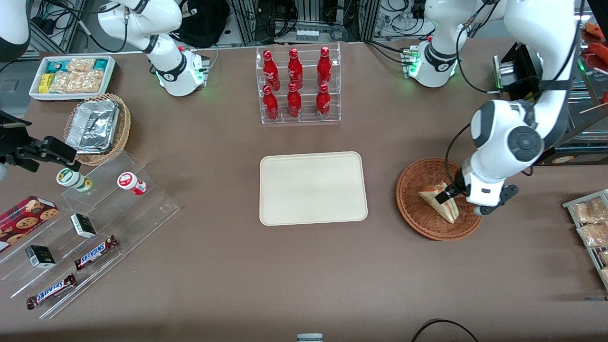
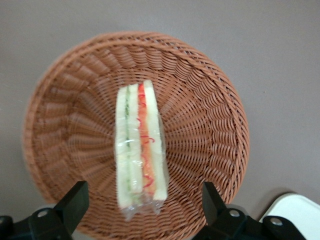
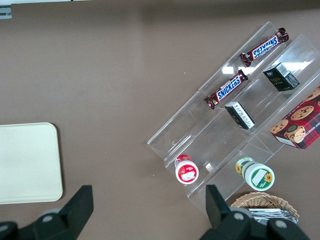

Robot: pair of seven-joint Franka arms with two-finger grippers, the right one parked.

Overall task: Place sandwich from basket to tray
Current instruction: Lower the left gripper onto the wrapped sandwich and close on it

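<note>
Left gripper poised high over the basket, fingers spread wide, still above the sandwich with daylight between pad and bread; nothing pinched. Same seen from the wrist: sandwich lying wrapped in clear film in the middle of the basket, green layer along one slice, red-orange along the other, dark fingertips flanking its end without touching.

Basket resting on the brown table toward the working arm's end, about midway between the table's camera-side edge and the edge by the arm bases. Tray flat and bare at the table's centre, well apart from the basket, toward the parked arm's end from it.

Farther from the front camera than the tray, near the arm-base edge: clear rack of red bottles. At the corner by the parked arm's base: white bin of snack packets, with a tan wicker basket of foil containers just nearer the camera. Down that end toward the camera-side corner: clear stepped stand with two Snickers bars, small dark boxes, two small jars, a cookie box.
</note>
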